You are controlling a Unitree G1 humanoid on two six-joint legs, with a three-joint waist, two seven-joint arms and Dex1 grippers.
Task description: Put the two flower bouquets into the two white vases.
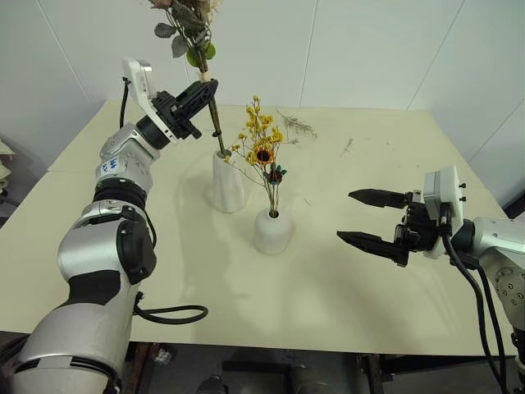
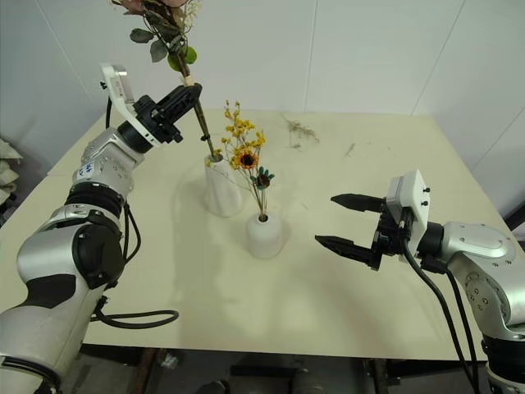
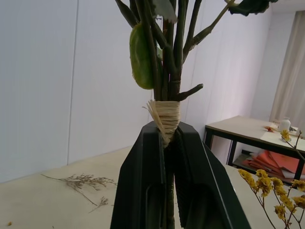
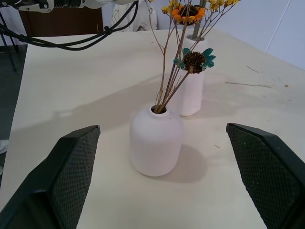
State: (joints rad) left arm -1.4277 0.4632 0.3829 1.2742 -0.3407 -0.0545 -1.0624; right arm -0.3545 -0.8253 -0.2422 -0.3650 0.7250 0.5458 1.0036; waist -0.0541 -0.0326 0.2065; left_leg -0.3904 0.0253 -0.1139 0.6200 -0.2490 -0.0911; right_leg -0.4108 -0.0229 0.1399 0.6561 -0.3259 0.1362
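A broad cream table (image 1: 385, 271) with a smooth matte top carries everything; it is a table, not a counter, and its far edge meets a white panelled wall.

The rose bouquet (image 1: 190, 33) is the tallest thing: dull green leaves and pale dried sprigs on dark woody stems, bound by a wrap of straw-coloured raffia (image 3: 164, 117). It stands tilted, its stem ends inside the mouth of the tall vase (image 1: 227, 185). The left gripper (image 1: 203, 92) pinches the stems just at the raffia, its two smooth black fingers pressed tight on them.

The tall vase, slim, tapered and matte white, stands near the table's middle, toward the far-left part. Just beside it, nearer the front edge, sits the short vase (image 4: 156, 140), round and dome-shaped with a small top hole. The yellow bouquet (image 1: 261, 148) stands in that hole: thin brown stems, tiny yellow sprigs, a little sunflower and a dark seed head with teal petals.

The right gripper (image 1: 367, 219) hangs over the table's right part, well apart from the vases, its textured black fingers spread wide and holding nothing.

Loose dried twigs (image 1: 297, 124) lie near the far edge.
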